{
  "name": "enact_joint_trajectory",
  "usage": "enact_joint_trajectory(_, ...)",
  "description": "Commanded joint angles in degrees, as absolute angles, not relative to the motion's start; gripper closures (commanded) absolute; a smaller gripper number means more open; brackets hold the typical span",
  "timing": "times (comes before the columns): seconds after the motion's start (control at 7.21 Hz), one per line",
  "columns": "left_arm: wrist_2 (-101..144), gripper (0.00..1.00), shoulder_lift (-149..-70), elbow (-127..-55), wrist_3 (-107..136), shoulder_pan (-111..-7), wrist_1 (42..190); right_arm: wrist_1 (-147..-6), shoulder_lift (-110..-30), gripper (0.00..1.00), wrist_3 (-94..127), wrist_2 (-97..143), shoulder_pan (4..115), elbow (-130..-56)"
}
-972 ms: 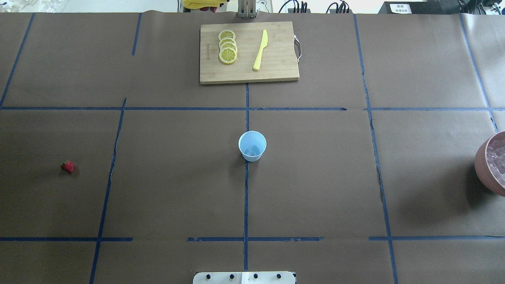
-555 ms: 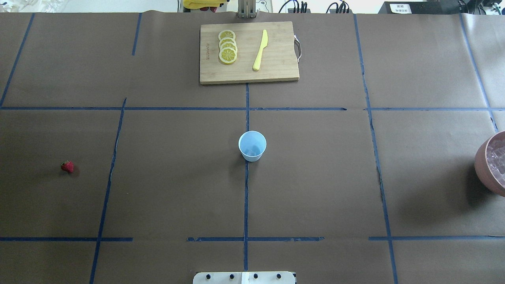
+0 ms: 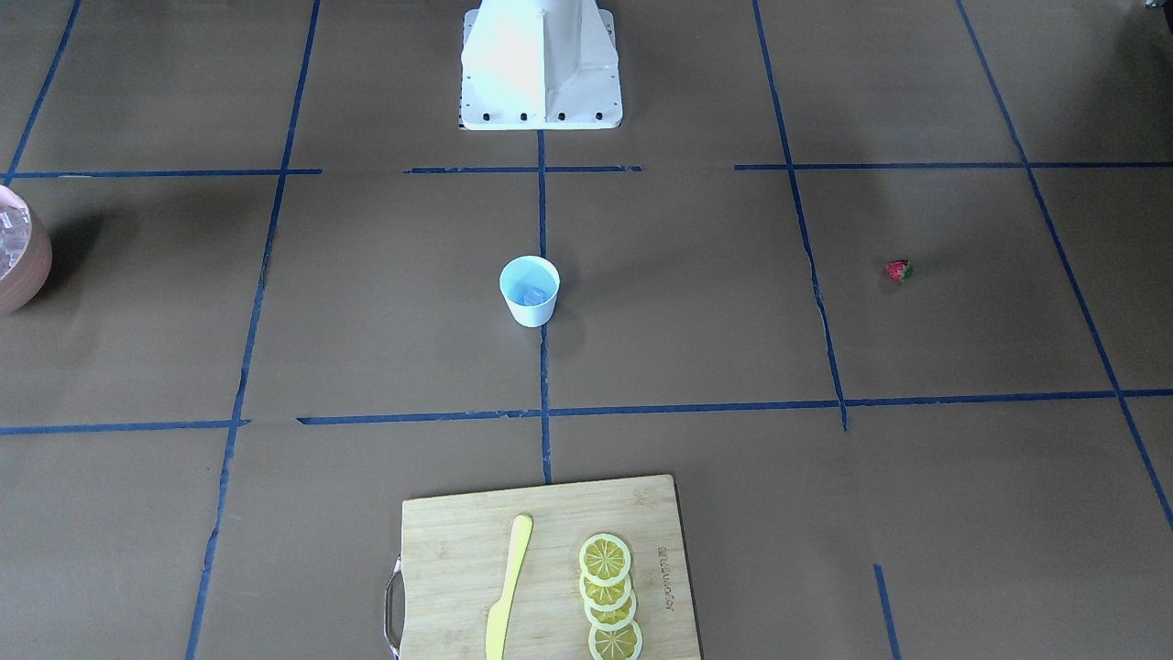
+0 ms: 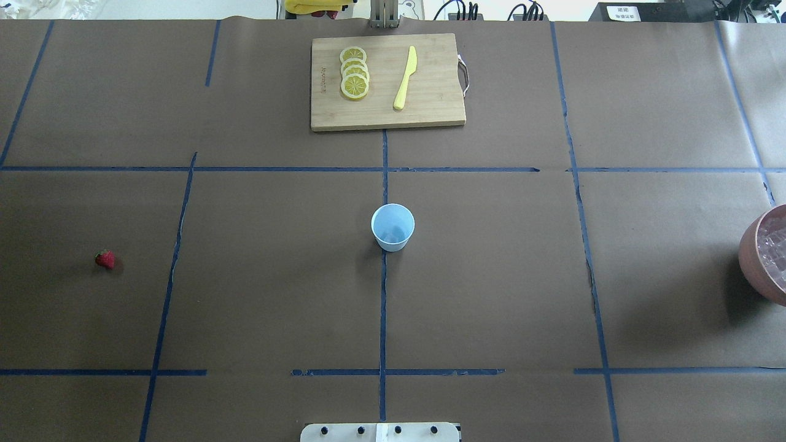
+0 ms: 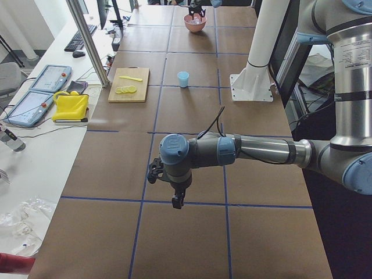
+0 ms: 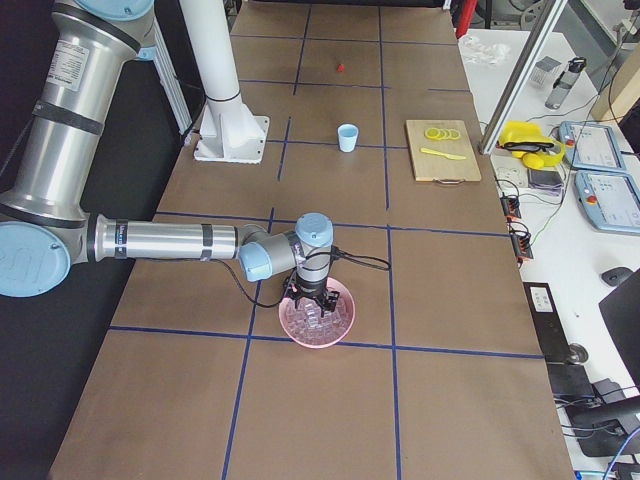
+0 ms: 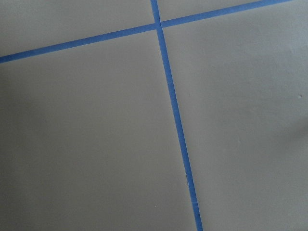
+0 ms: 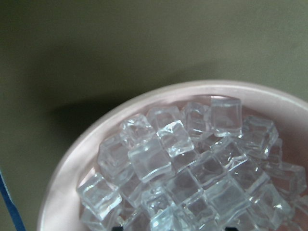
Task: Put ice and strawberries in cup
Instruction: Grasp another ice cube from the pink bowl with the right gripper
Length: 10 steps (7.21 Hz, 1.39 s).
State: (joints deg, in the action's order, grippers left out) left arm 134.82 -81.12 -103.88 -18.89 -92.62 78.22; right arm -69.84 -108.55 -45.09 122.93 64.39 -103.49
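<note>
Brown tabletop (image 4: 491, 276) throughout. Left pincer (image 5: 175, 203) hangs over tape lines (image 7: 173, 120), right pincer (image 6: 314, 299) over the bowl (image 4: 750, 261); open or closed, I cannot tell. Cup (image 4: 392, 227) stands well away from both. Ice (image 8: 192, 168) lies just below the right pincer; strawberry (image 4: 105, 259) lies on the cup's left-pincer side.

Bright, even light: under the right end effector (image 6: 313, 303), clear ice cubes (image 8: 149, 159) glint sharply; their pink round bowl (image 8: 67, 168) shadows the bench (image 8: 96, 43) softly.
</note>
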Motion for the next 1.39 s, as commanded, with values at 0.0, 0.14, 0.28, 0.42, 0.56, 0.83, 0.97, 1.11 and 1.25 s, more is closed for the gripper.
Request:
enact_joint_trajectory(0.0,134.8,0.00,-81.1,-103.8,-18.9,-92.6,78.2,-69.8,-108.5,0.42,-45.1,123.0,64.2,-103.5)
enact_joint_trajectory(0.14,134.8,0.00,-81.1,-103.8,-18.9,-92.6,78.3,-69.5,-108.4,0.53,-45.2,123.0,64.2,-103.5)
enact_joint_trajectory(0.28,134.8,0.00,-81.1,-103.8,-18.9,-92.5,78.3,-68.2,-108.4,0.69,-45.2,122.9,64.2,-103.5)
enact_joint_trajectory(0.42,134.8,0.00,-81.1,-103.8,-18.9,-92.6,78.3,-68.2,-108.4,0.85,-45.2,123.0,64.2,-103.5)
enact_joint_trajectory(0.56,134.8,0.00,-81.1,-103.8,-18.9,-92.6,78.3,-68.2,-108.1,0.92,-45.7,123.0,64.2,-103.7)
enact_joint_trajectory(0.83,134.8,0.00,-81.1,-103.8,-18.9,-92.6,78.3,-68.7,-107.8,0.96,-45.7,123.8,64.3,-105.8)
enact_joint_trajectory(0.97,134.8,0.00,-81.1,-103.8,-18.9,-92.5,78.4,-69.2,-107.8,0.98,-44.9,125.1,64.4,-106.8)
enact_joint_trajectory(1.11,134.8,0.00,-81.1,-103.8,-18.9,-92.5,78.3,-69.2,-107.1,0.99,-44.0,126.3,65.7,-106.8)
enact_joint_trajectory(1.25,134.8,0.00,-81.1,-103.8,-18.9,-92.6,78.3,-69.1,-106.6,0.99,-36.2,127.1,66.8,-107.0)
